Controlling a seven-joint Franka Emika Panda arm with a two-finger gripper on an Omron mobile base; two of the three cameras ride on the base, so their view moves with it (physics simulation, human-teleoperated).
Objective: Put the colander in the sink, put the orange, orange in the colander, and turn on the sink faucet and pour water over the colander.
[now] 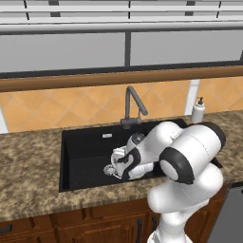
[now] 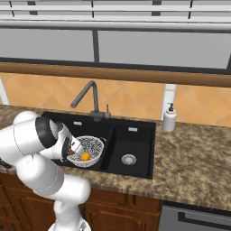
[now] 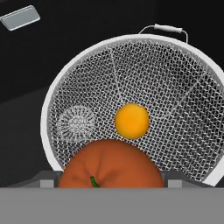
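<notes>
The white mesh colander (image 3: 144,78) sits in the large basin of the black sink (image 2: 135,140). A yellower orange (image 3: 132,120) lies on its bottom, also seen as the orange (image 2: 85,156) in the right base view. My gripper (image 3: 110,180) hangs just over the colander's near rim, shut on the reddish orange (image 3: 111,164), which fills the gap between both fingertips. From the right, the gripper (image 2: 72,151) hovers at the colander's left edge (image 2: 92,146). The dark faucet (image 2: 88,97) stands behind the basin. The water is out of view.
A white soap bottle (image 2: 169,118) stands on the speckled counter to the right of the sink. The small basin with its silver drain (image 2: 128,159) lies right of the colander. My arm covers most of the colander (image 1: 112,168) in the left base view.
</notes>
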